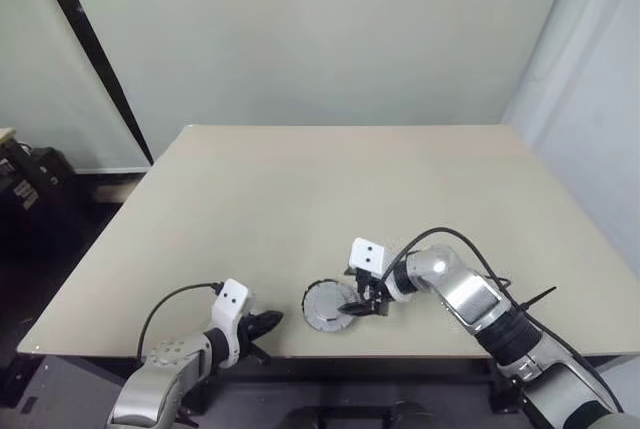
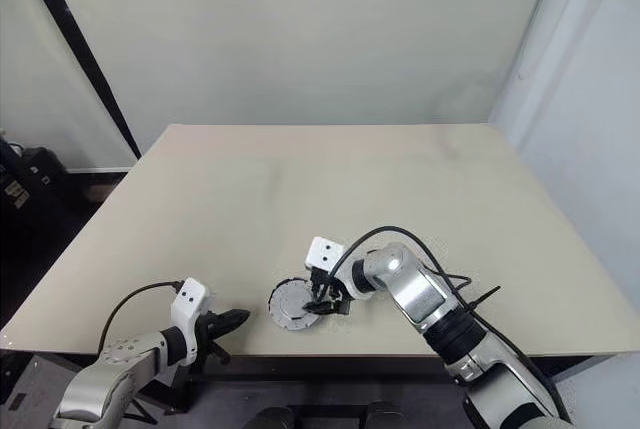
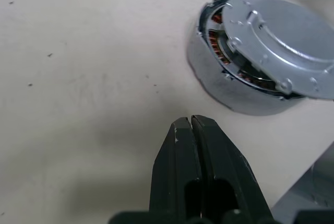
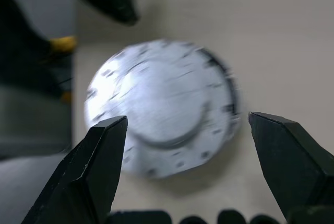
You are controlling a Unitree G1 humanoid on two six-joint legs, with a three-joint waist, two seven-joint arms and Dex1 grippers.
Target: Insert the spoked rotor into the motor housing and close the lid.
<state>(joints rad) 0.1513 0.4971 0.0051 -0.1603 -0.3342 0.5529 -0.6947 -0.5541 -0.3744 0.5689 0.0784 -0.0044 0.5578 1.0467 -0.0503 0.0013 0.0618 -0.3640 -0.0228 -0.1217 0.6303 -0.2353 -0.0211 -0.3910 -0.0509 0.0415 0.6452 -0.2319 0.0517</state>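
A: While the left claw (image 1: pixel 268 321) waits at the near edge of the bench (image 1: pixel 330 199), its two black fingers pressed flat together on nothing, the work sits just to its right. Why is it parked there?

B: Probably to stay clear. It points toward the motor housing (image 3: pixel 229 85) from a little way off and touches nothing.

A: And the housing itself?

B: Close to the bench's near edge, between the two arms, with the lid (image 3: pixel 284 44) already laid on top. From the left wrist's angle the lid looks slightly off-centre or tilted, copper windings showing in a gap along one side, so it may not be fully seated. I cannot make out the spoked rotor; presumably it lies under the lid.

A: Further right?

B: The right claw (image 1: pixel 362 303) hangs at the housing's right rim, fingers spread wide and empty, angled down over the lid, seemingly lined up to straddle or press it home.
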